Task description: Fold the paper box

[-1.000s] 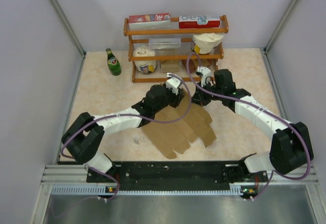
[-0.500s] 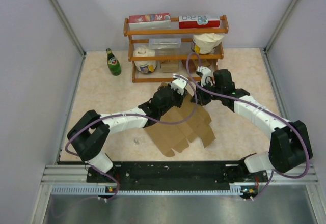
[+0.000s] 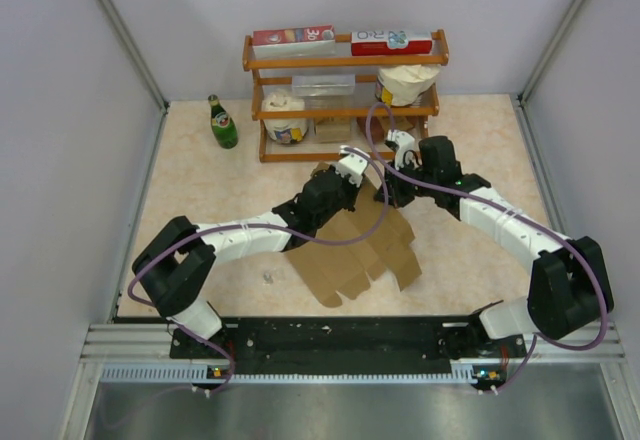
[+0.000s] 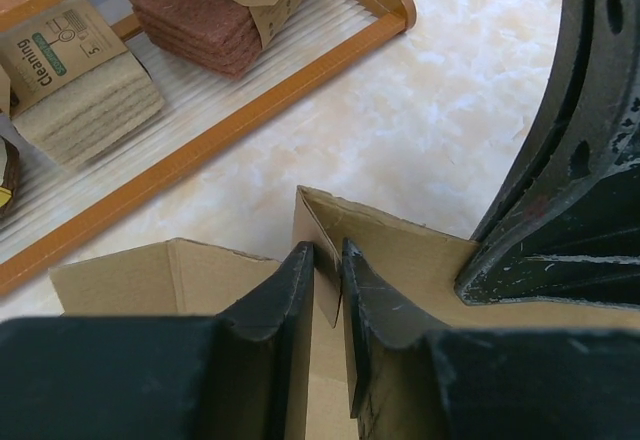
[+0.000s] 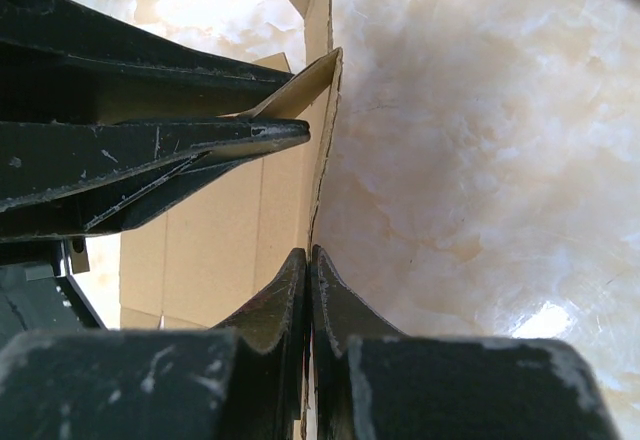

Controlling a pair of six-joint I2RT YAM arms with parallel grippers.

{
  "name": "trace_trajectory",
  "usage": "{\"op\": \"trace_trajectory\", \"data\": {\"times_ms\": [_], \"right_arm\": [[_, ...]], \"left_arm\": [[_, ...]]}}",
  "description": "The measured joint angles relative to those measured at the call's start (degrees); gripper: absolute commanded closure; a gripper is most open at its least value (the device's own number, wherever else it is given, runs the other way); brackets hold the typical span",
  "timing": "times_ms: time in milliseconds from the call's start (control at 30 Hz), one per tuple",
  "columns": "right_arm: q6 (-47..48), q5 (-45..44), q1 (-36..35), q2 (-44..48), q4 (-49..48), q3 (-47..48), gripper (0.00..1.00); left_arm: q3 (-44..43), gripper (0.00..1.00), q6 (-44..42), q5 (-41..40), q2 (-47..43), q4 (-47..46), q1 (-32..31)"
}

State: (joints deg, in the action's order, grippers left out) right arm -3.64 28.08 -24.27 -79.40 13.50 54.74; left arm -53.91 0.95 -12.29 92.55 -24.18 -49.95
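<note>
**Top view.** The paper box (image 3: 385, 250) lies on the beige marbled table (image 3: 200, 180) between the 2 arms. It is a mostly flat kraft-brown sheet, with its near flaps spread toward the arm bases. Its far edge is raised where the left gripper (image 3: 358, 182) and the right gripper (image 3: 388, 196) meet, just in front of the wooden shelf rack (image 3: 345, 60). A green bottle (image 3: 222, 123) stands to the left of the rack, well apart from the sheet.

**Left wrist view.** The left gripper (image 4: 327, 260) has its 2 fingers (image 4: 295, 295) drawn almost together on a thin upright flap of the paper box (image 4: 180, 270). The flap stands in the narrow slot between them. The right gripper (image 4: 560, 190) shows as a dark mass touching the cardboard at the right. Beyond the box is the low tray of the shelf rack (image 4: 250, 110), which holds stacked cleaning pads (image 4: 215, 20).

**Right wrist view.** The right gripper (image 5: 309, 258) has its jaws pressed together on the edge of an upright panel of the paper box (image 5: 240, 230). The card is pinched between the fingertips (image 5: 290, 280). The left gripper (image 5: 285, 120) enters from the left, and its tips bear on the same folded corner. Bare table (image 5: 480, 160) fills the right side.
</note>
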Motion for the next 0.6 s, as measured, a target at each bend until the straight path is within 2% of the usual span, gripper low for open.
{"op": "trace_trajectory", "data": {"times_ms": [33, 67, 233, 267, 433, 600], "right_arm": [[0.0, 0.0, 0.0, 0.0, 0.0, 0.0, 1.00], [0.0, -0.1, 0.0, 0.0, 0.1, 0.0, 1.00], [0.0, -0.4, 0.0, 0.0, -0.2, 0.0, 1.00], [0.0, -0.7, 0.0, 0.0, -0.3, 0.0, 1.00], [0.0, -1.0, 0.0, 0.0, -0.1, 0.0, 1.00], [0.1, -1.0, -0.1, 0.0, -0.4, 0.0, 1.00]], "left_arm": [[0.0, 0.79, 0.0, -0.1, 0.0, 0.0, 0.0], [0.0, 0.74, 0.0, -0.2, 0.0, 0.0, 0.0], [0.0, 0.33, 0.5, 0.6, 0.0, 0.0, -0.5], [0.0, 0.30, 0.8, 0.9, 0.0, 0.0, -0.7], [1.6, 0.23, 1.5, 1.0, -1.7, 0.0, -0.6], [8.2, 0.21, 3.4, 1.4, -10.7, -0.2, 0.5]]}}
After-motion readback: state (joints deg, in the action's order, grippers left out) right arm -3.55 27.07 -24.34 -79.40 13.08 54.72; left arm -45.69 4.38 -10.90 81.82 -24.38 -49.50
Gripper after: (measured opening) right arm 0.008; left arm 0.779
